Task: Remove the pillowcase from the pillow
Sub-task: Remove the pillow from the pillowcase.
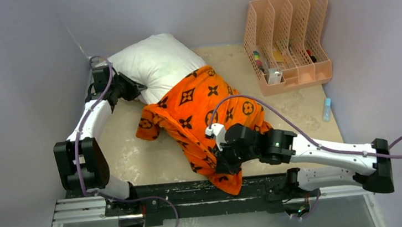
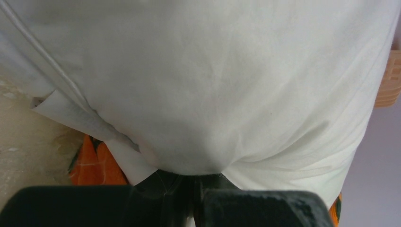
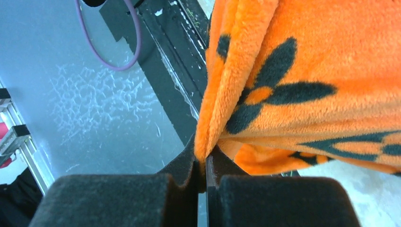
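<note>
Nearest me in the overhead view, the black mounting rail (image 1: 206,193) runs along the desk's (image 1: 136,153) near edge, and the tail of the pillowcase (image 1: 204,107) hangs over it. The pillow (image 1: 155,62) lies on a diagonal from the desk's far left corner toward its middle. Its far end is bare white and its near end is sheathed in the orange cover. I see my left claw (image 1: 130,90) pressed against the pillow's bare left side. My right claw (image 1: 227,164) is buried in the orange fabric near the near edge. A peach file organizer (image 1: 286,38) stands at the far right corner.

From the left wrist, the left claw (image 2: 191,189) is closed tight, with a pucker of the white pillow (image 2: 213,85) gathered between its fingers. A sliver of orange pillowcase (image 2: 92,163) peeks out below left.

From the right wrist, the right claw (image 3: 204,165) is pinched closed on a folded edge of the plush pillowcase (image 3: 307,71), which drapes up and to the right. The rail (image 3: 175,61) and a purple cable (image 3: 118,47) sit behind it.
</note>
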You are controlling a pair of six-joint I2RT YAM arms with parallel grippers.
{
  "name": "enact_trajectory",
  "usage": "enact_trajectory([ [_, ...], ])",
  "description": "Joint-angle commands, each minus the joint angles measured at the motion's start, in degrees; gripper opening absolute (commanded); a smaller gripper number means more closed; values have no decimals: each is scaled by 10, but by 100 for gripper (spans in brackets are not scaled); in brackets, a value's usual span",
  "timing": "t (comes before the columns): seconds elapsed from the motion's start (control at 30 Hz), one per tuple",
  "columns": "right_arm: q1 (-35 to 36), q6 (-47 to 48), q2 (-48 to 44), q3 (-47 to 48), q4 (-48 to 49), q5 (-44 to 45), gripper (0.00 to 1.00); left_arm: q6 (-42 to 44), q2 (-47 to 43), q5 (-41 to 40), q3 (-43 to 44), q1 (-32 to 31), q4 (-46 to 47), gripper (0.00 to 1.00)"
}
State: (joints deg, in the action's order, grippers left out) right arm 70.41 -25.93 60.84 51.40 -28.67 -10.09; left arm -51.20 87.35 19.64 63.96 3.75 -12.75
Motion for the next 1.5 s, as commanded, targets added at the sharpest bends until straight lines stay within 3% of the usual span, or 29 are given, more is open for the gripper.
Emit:
enact_trajectory([
  [0.0,49,-38,-68,43,-276,-91,0,34,23,-139,91,48,131,0],
  [0.13,48,-84,-36,111,-257,156,0,34,-24,-122,39,38,135,0],
  [0.17,49,-85,-27,118,-229,202,6,33,-43,-120,16,34,136,0],
  [0.2,48,-85,-17,127,-212,242,27,32,-64,-119,-10,28,136,0],
  [0.27,48,-92,5,165,-197,327,53,34,-104,-125,-60,11,130,0],
  [0.33,46,-58,26,194,-145,365,72,36,-138,-137,-104,-12,128,0],
  [0.5,30,73,134,289,14,341,77,18,-202,-160,-197,-51,129,0],
  [0.7,22,138,348,475,22,349,60,19,-248,-155,-213,-52,84,0],
  [0.8,14,195,409,480,79,337,59,23,-261,-155,-207,-52,67,0],
  [0.9,-14,176,456,466,101,332,56,17,-269,-147,-206,-52,64,0],
  [0.97,-33,164,474,449,84,361,43,15,-277,-150,-205,-51,61,0],
  [1.0,-35,171,477,436,79,389,30,18,-279,-153,-204,-51,56,0],
  [1.03,-35,174,473,434,49,408,5,21,-278,-159,-201,-51,49,0],
  [1.1,-25,192,438,393,30,405,0,23,-266,-164,-196,-41,45,0],
  [1.17,2,214,372,313,18,343,0,17,-240,-129,-189,3,66,0],
  [1.27,13,213,273,204,-46,48,0,30,-180,-109,-127,53,77,0],
  [1.33,14,171,217,130,-70,-70,0,44,-133,-106,-62,55,68,0],
  [1.4,17,138,179,61,-71,-142,0,39,-89,-96,-14,54,73,0],
  [1.47,18,113,152,17,-81,-145,0,37,-62,-92,19,54,70,0],
])
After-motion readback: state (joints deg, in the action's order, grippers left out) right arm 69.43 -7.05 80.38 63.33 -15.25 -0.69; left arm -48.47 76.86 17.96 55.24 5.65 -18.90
